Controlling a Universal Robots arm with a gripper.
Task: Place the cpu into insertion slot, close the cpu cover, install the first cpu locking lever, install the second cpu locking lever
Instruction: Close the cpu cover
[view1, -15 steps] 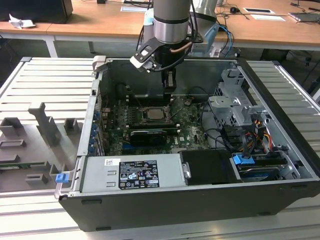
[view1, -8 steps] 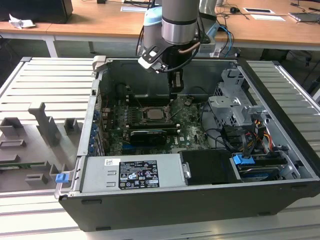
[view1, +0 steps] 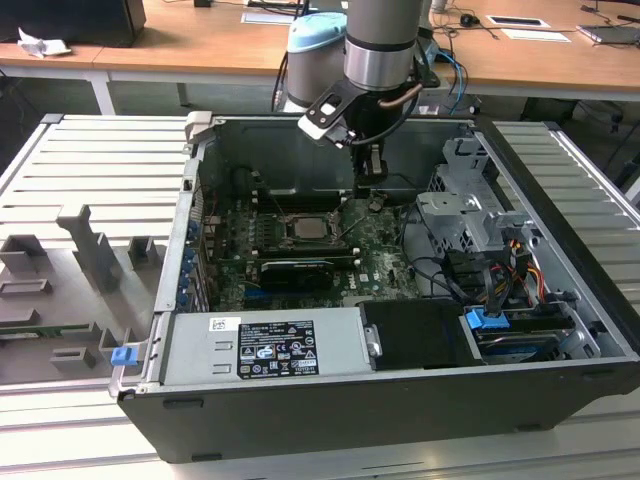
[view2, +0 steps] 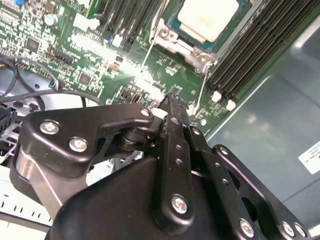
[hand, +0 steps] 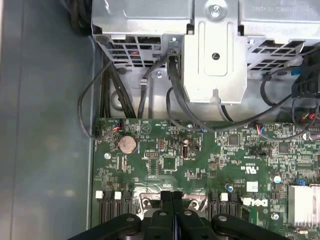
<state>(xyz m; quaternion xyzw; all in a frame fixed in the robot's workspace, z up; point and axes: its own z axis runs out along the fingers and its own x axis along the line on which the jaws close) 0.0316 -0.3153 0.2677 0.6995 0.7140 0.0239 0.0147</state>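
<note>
I see my gripper (view1: 370, 195) hanging inside the open computer case (view1: 400, 400). Its fingers (hand: 162, 216) are pressed flat together with nothing between them. The chip (view2: 207, 17) lies seated in its socket on the green board (hand: 165, 160), just beyond the fingertips. The metal cover frame (view2: 171, 42) lies flat around the chip.
</note>
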